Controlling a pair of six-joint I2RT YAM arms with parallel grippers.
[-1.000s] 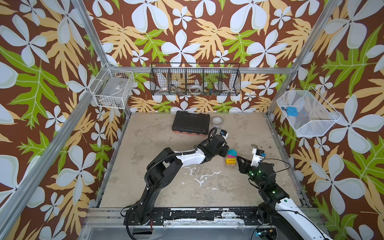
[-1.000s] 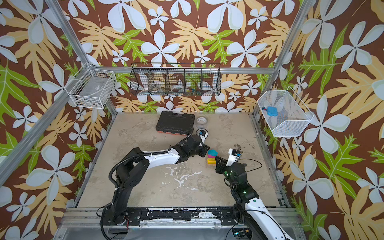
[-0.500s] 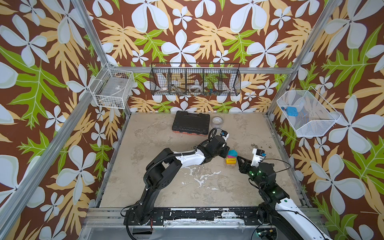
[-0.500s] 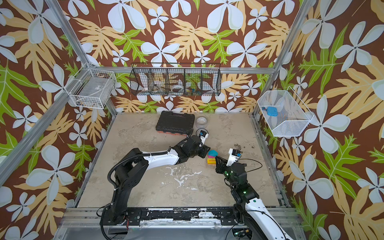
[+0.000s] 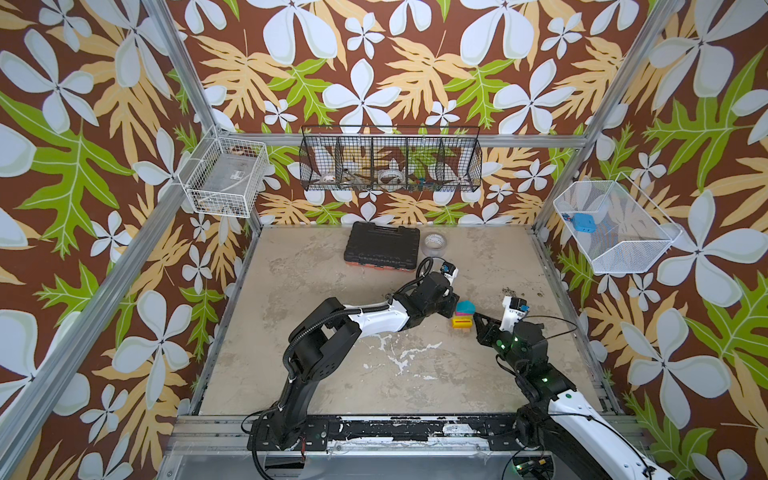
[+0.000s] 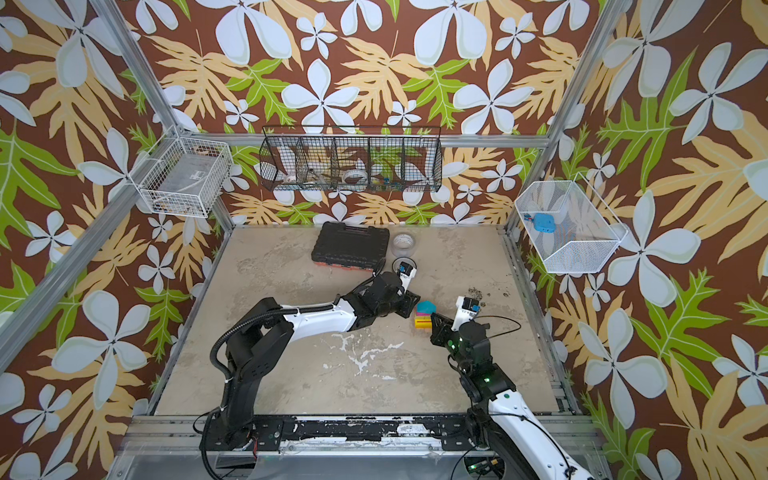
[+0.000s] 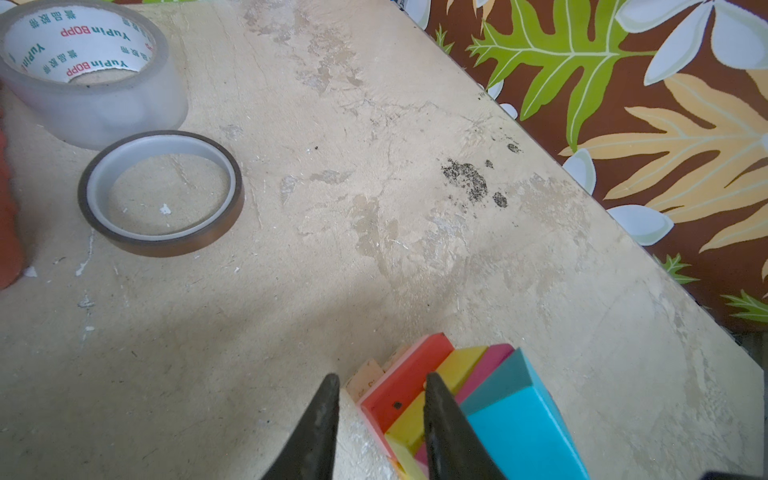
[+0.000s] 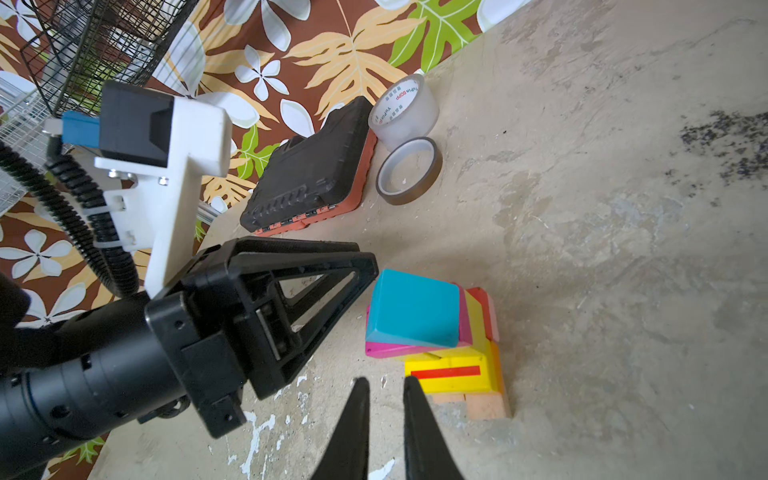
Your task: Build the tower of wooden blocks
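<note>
Scuffed beige tabletop (image 5: 332,374) carried the tower (image 5: 462,321) right of centre, between the two arms. Its teal wedge (image 8: 413,307) topped a magenta block (image 8: 390,349), a red-striped yellow brick (image 8: 446,372) and a plain wood base (image 8: 486,406). The left gripper (image 8: 371,266) sat just beside the wedge, jaws slightly parted and holding nothing. The right gripper (image 8: 386,382) pointed at the striped brick, slightly open and empty, just short of it. Farther back lay a brown tape ring (image 7: 166,247), a clear tape roll (image 7: 95,112) and a black tool case (image 5: 382,245).
</note>
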